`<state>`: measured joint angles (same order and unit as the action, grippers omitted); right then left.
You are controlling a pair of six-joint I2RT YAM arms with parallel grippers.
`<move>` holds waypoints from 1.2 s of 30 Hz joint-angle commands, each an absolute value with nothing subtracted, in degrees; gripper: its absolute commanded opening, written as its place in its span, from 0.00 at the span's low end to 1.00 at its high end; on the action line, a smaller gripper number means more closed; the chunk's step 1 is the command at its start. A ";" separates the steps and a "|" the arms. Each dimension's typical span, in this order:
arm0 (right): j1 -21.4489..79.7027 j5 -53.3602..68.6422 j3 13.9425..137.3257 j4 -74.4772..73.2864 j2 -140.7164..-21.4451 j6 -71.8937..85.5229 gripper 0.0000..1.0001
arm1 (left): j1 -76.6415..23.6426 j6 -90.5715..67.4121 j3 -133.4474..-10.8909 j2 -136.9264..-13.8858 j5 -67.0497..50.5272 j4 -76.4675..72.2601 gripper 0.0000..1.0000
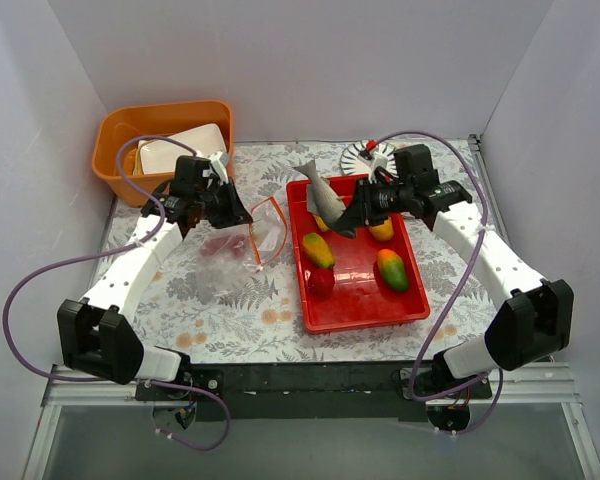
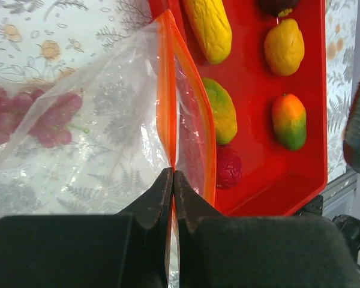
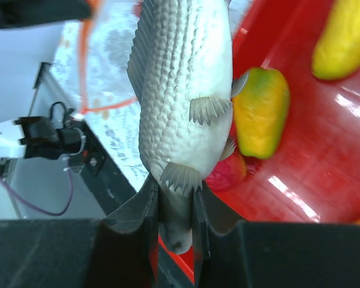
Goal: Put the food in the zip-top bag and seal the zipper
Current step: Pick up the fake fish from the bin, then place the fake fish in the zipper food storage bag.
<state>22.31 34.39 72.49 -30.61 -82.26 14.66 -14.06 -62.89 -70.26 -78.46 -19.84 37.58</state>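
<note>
My left gripper [image 1: 242, 215] [image 2: 173, 174] is shut on the orange-red zipper strip [image 2: 168, 90] of the clear zip-top bag [image 1: 242, 240] [image 2: 102, 126] and holds its mouth open beside the red tray. Purple grapes [image 2: 39, 114] lie inside the bag. My right gripper [image 1: 352, 222] [image 3: 175, 195] is shut on the grey fish [image 1: 325, 197] [image 3: 183, 90], held above the tray's left part. In the tray [image 1: 410, 290] lie mangoes [image 1: 318, 249] [image 1: 392, 270] [image 2: 221, 111], a red apple [image 1: 321, 282] [image 2: 228, 168] and a yellow piece [image 1: 382, 230]. Corn [image 2: 210, 27] shows in the left wrist view.
An orange bin [image 1: 120, 135] with a white container [image 1: 180, 148] stands at the back left. A small white round object [image 1: 367, 153] sits behind the tray. White walls close in the table on three sides.
</note>
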 commanded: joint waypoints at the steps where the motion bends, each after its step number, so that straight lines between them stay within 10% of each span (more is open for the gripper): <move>1: 24.25 42.44 79.27 -34.88 -84.10 11.96 0.11 | -17.75 -61.70 -70.84 -77.96 -15.21 37.80 0.00; 36: 40.69 34.10 101.60 -57.92 -108.36 3.16 0.11 | -23.99 -59.32 -64.86 -70.93 -14.41 34.89 0.00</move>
<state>40.27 32.14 97.60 -55.53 -106.34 4.23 -23.27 -59.81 -65.06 -74.08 -14.33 35.59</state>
